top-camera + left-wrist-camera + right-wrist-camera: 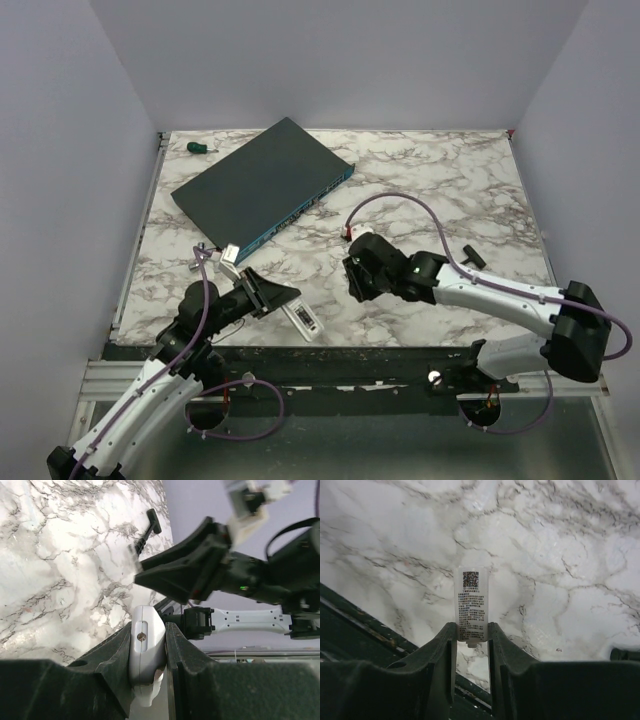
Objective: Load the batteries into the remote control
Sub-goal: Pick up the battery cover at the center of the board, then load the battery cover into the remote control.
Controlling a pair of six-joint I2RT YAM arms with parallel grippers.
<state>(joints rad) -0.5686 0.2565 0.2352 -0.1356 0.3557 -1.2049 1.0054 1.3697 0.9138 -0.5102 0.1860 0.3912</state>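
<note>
The remote control point(301, 319) is a slim white handset at the table's front edge. My left gripper point(283, 300) is shut on it. In the left wrist view the remote control point(146, 647) stands end-on, pinched between the two fingers of the left gripper point(150, 627). My right gripper point(352, 280) hangs over the marble to the right of it. In the right wrist view the right gripper point(471, 626) is shut on the lower end of a thin white labelled cover point(471, 602) with a printed code. I cannot make out any batteries.
A big dark flat box with a blue edge point(262, 185) lies at the back left, with a small white object point(229, 253) by its near corner. A black T-shaped tool point(470, 257) lies to the right, and a green-handled screwdriver point(198, 147) at the far left corner.
</note>
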